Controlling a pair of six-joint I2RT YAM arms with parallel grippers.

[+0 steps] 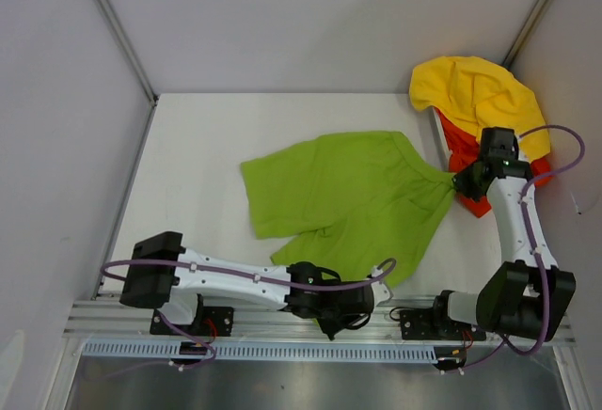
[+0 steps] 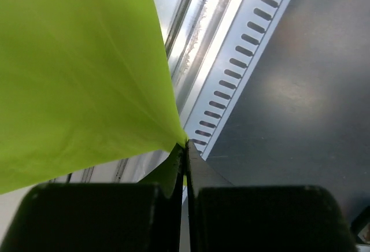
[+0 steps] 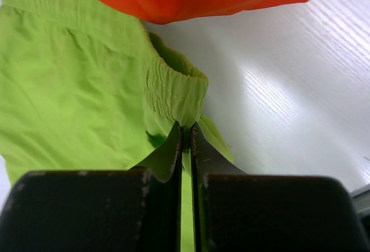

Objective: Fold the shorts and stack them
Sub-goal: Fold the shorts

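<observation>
The green shorts [image 1: 343, 198] lie spread across the middle of the table [image 1: 198, 137], legs toward the left and lower centre, and the waist is drawn to a point at the right. That point sits in the right gripper [image 1: 461, 182]. In the right wrist view its jaws are pressed together on the gathered elastic waistband, with cloth running down between them. The lower corner of the shorts, at bottom centre, is in the left gripper [image 1: 350, 299]. The left wrist view shows its jaws clamped on a green edge, the cloth fanning out to the upper left above the slotted rail [image 2: 243, 73]. The orange shorts [image 1: 467, 161] lie bunched at the right edge, just beyond the right gripper, and overlap the green waistband at the top of the right wrist view. A yellow cloth [image 1: 480, 95] lies on them at upper right.
</observation>
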